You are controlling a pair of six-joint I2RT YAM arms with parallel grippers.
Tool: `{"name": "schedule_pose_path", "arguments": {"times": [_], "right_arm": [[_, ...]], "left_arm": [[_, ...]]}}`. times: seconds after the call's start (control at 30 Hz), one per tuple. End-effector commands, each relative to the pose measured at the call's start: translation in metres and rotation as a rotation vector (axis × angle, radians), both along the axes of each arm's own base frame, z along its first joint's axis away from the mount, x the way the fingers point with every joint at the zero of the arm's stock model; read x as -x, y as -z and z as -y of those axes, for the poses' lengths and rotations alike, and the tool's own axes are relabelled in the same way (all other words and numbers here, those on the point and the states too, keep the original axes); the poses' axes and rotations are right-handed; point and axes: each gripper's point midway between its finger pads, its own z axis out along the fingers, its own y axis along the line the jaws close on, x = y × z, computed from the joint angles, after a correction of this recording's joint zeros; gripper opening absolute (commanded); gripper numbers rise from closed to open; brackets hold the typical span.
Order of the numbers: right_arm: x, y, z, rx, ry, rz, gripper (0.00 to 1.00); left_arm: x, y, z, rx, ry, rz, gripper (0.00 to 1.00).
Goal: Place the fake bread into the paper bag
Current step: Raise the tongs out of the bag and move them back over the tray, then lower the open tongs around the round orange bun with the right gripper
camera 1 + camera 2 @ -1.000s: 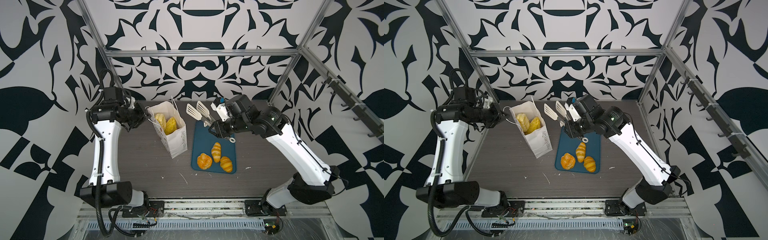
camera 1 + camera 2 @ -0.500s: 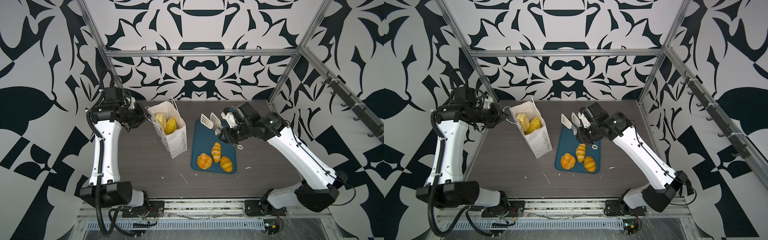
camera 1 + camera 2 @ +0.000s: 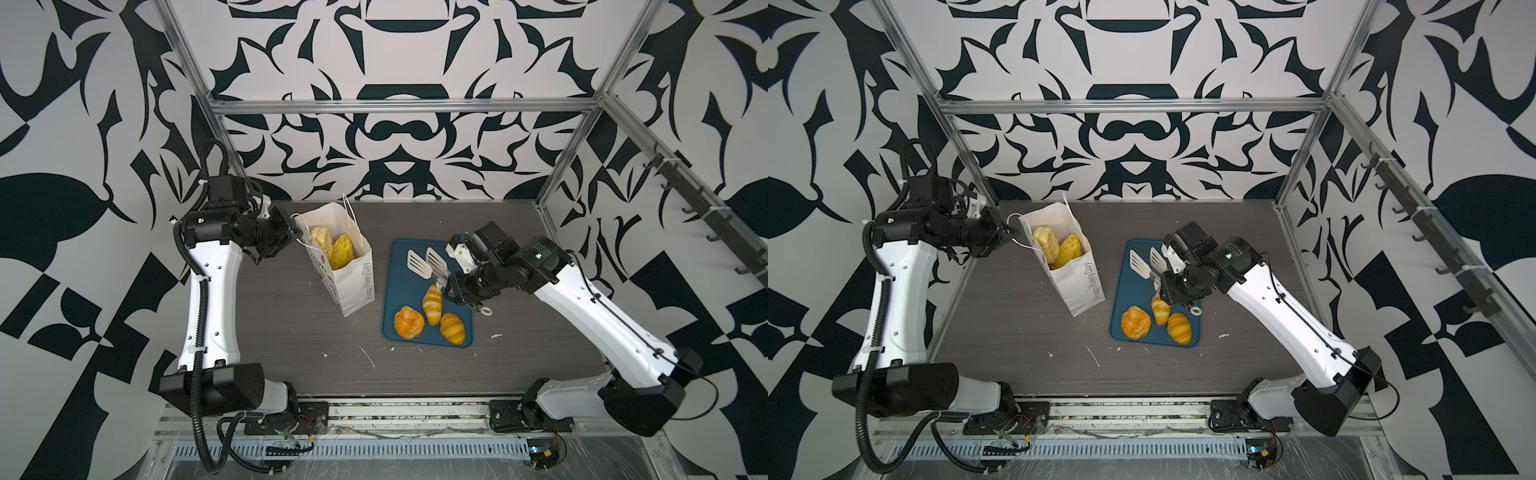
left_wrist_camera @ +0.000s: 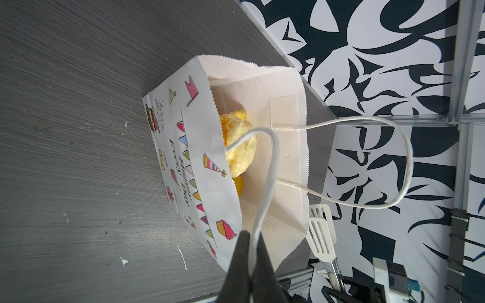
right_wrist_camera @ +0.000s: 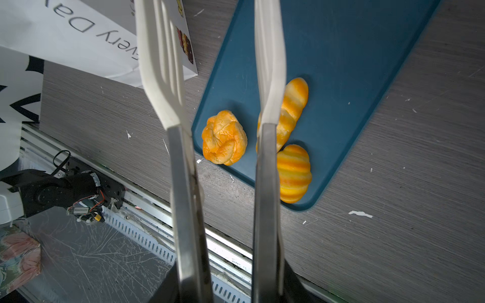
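The white paper bag [image 3: 351,276] [image 3: 1077,282] stands upright at the back left of the table, with two pieces of fake bread [image 3: 332,246] [image 4: 238,147] inside. My left gripper [image 3: 293,235] [image 4: 253,241] is shut on the bag's near cord handle [image 4: 270,162]. On the teal tray [image 3: 401,291] [image 5: 354,52] lie a round bun [image 3: 409,323] [image 5: 224,137] and two croissants [image 3: 432,303] [image 3: 453,328]. My right gripper [image 3: 455,286] [image 5: 225,288], part open, holds steel tongs [image 3: 428,264] [image 5: 162,65]. Their white slotted ends stand apart, with nothing between them, above the tray's far half.
The bag [image 5: 65,26] stands just left of the tray [image 3: 1129,291]. White paper scraps [image 3: 495,336] [image 3: 368,357] lie on the dark wood table [image 3: 291,332]. Aluminium frame posts [image 3: 569,141] stand at the back corners. A metal rail [image 3: 374,409] runs along the front edge.
My right arm has carried the tongs from beside the bag's mouth rightward and nearer, to above the tray by the croissants. The left arm and the bag have not moved.
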Motion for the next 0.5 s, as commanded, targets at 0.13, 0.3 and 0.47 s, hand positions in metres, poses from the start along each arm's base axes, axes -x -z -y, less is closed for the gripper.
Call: {"name": "schedule_pose_path", "arguments": {"times": [0.13,0.3,0.47], "right_arm": [[0.011,0.007,0.0,-0.043,0.007,-0.024,0.44],[0.017,0.019,0.001,-0.033,0.005,-0.05,0.45],[0.026,0.033,-0.004,0.006,-0.03,-0.069,0.45]], "left_arm": [[0.012,0.003,0.002,0.015,-0.003,-0.024,0.0],[0.012,0.004,0.002,0.016,-0.002,-0.026,0.0],[0.012,0.003,0.002,0.021,0.0,-0.025,0.0]]}}
